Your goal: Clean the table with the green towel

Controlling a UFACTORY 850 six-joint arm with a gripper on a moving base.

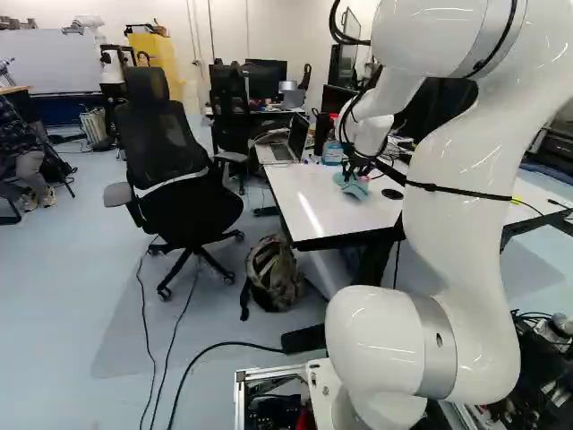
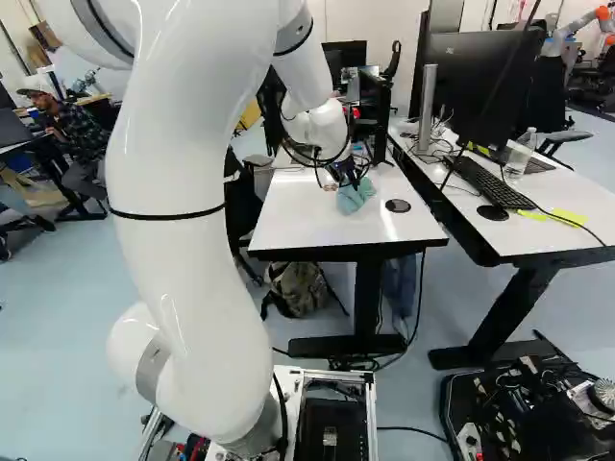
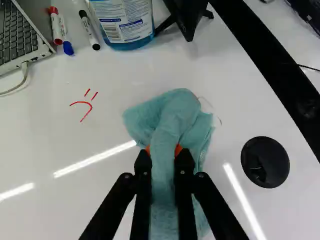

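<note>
**The cleaning is well prepared, but it is not finished**

I have the pale blue-green cloth towel (image 3: 177, 112) pinched in the black two-finger end effector (image 3: 164, 152), with one orange pad on each side of a fold. The rest of the towel spreads ahead of the fingers and below them, and it seems to lie on the glossy white worktop (image 3: 50, 140).

So the grasp is done, I judge. What is left is the wiping: a red ink curve (image 3: 91, 107) with two short strokes beside it is on the surface, between the towel and the grey laptop (image 3: 20, 37). Near the towel's other side I see also a thin faint line (image 3: 218, 118); I cannot tell if it is ink or a hair. I think the next move must bring the towel over the red drawing, with light pressure.

About containers: a clear plastic bottle with a white label (image 3: 125, 22) stands beyond the towel, with blue liquid inside. Its top is cut off in the wrist view. On the neighbouring desk (image 2: 577, 206) is a transparent bottle (image 2: 520, 156), whose content I cannot tell.
</note>
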